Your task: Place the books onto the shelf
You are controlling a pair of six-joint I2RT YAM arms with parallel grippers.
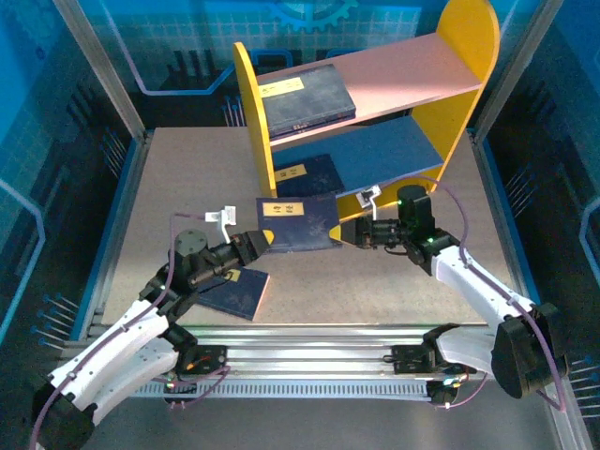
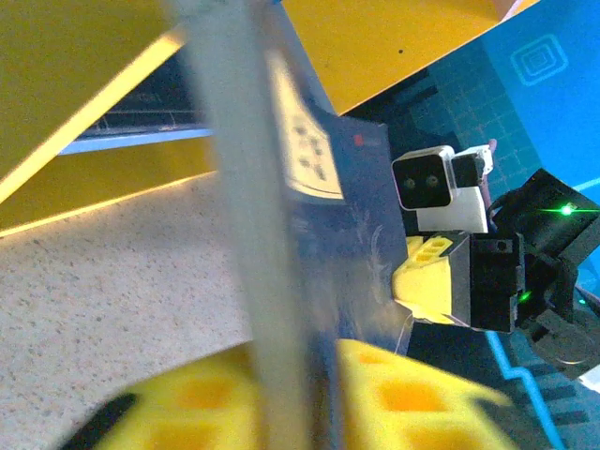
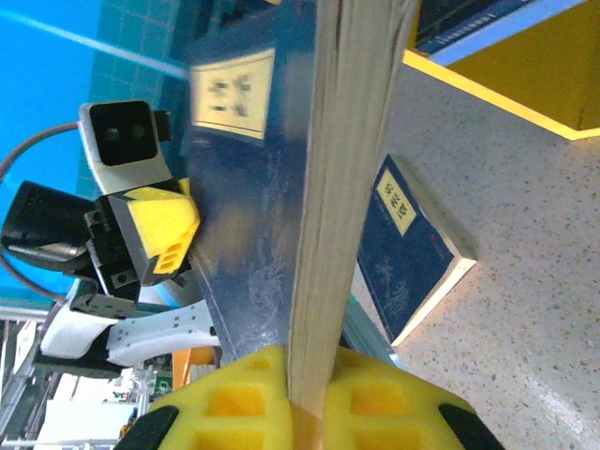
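A: What is lying under everything?
B: Item one: a speckled beige tabletop (image 1: 187,187), spreading across the centre. Item two: blue trim (image 1: 119,211), edging it at nine o'clock.
A: And around it?
B: Item three: blue patterned wall panels (image 1: 37,169), closing in at nine, twelve and three o'clock. Item four: grey metal posts (image 1: 98,66), rising at eleven and one o'clock. Item five: a slotted aluminium rail (image 1: 309,342), running along six o'clock.

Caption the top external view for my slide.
Left arm and right arm meet at one navy book before the yellow shelf, another book lying on its pink upper board.
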